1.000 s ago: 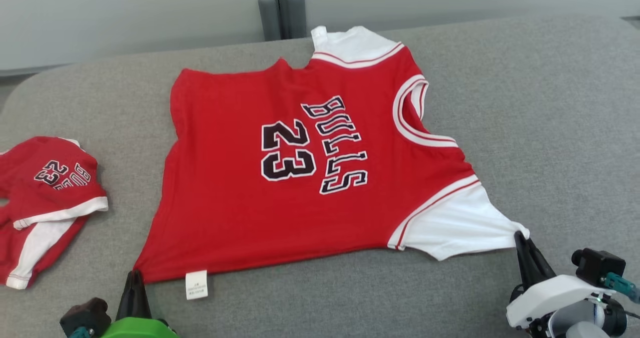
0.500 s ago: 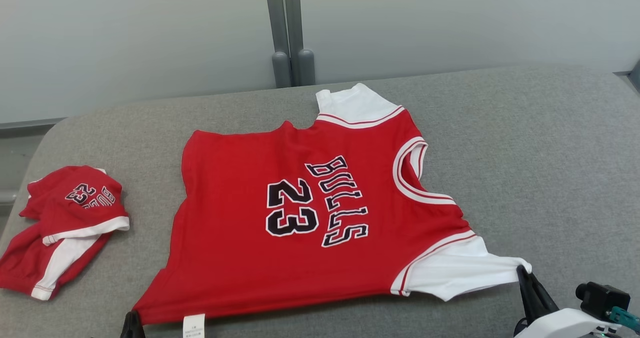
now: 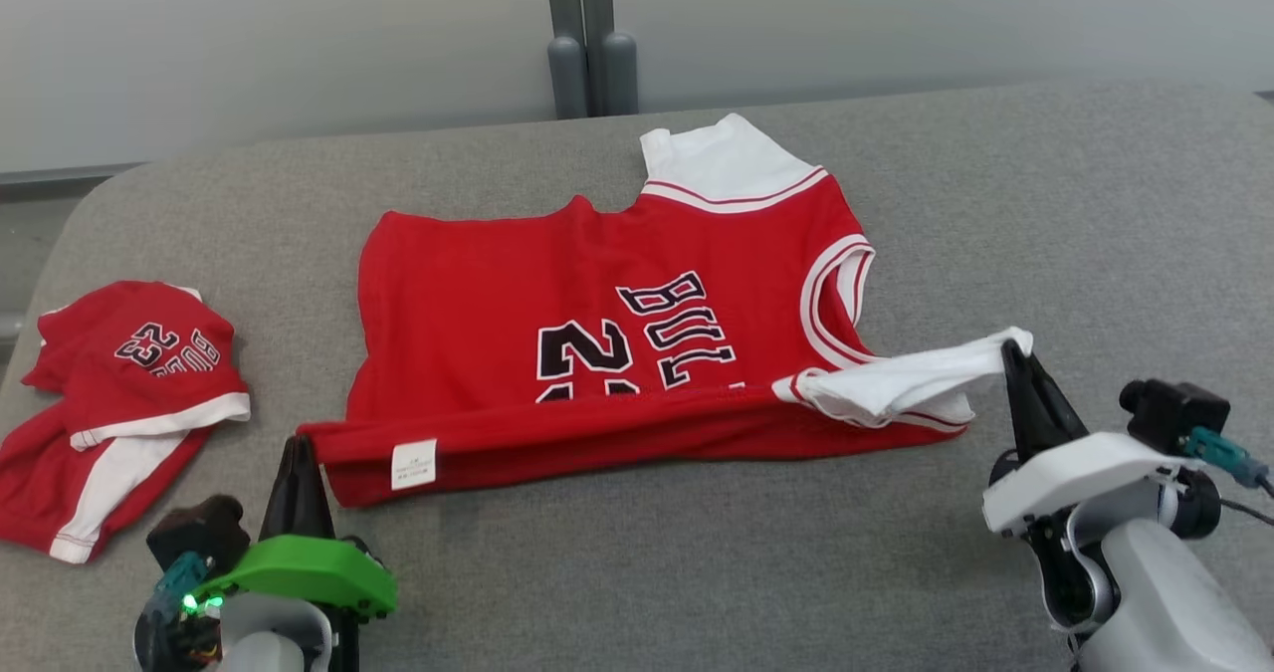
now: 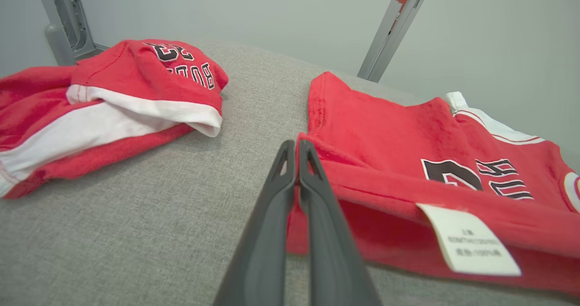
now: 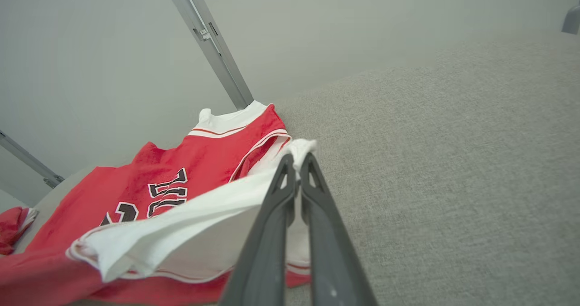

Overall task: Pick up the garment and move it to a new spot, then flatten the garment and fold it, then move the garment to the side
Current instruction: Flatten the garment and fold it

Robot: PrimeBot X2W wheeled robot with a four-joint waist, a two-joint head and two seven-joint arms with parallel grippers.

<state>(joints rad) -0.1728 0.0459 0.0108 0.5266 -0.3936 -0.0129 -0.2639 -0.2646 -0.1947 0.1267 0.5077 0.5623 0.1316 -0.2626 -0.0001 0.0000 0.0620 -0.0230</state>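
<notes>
Just pinching a hem corner of the red jersey [image 3: 597, 284] with the left gripper [image 3: 297, 445] and its white sleeve [image 3: 896, 378] with the right gripper [image 3: 1010, 349]

left jaws clamped, right jaws clamped

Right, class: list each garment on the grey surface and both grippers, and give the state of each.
middle jersey: partly folded, near edge doubled back over the number.
left gripper: shut on the middle jersey's hem corner.
right gripper: shut on its white sleeve, held raised.
left jersey: crumpled, lying apart.
</notes>
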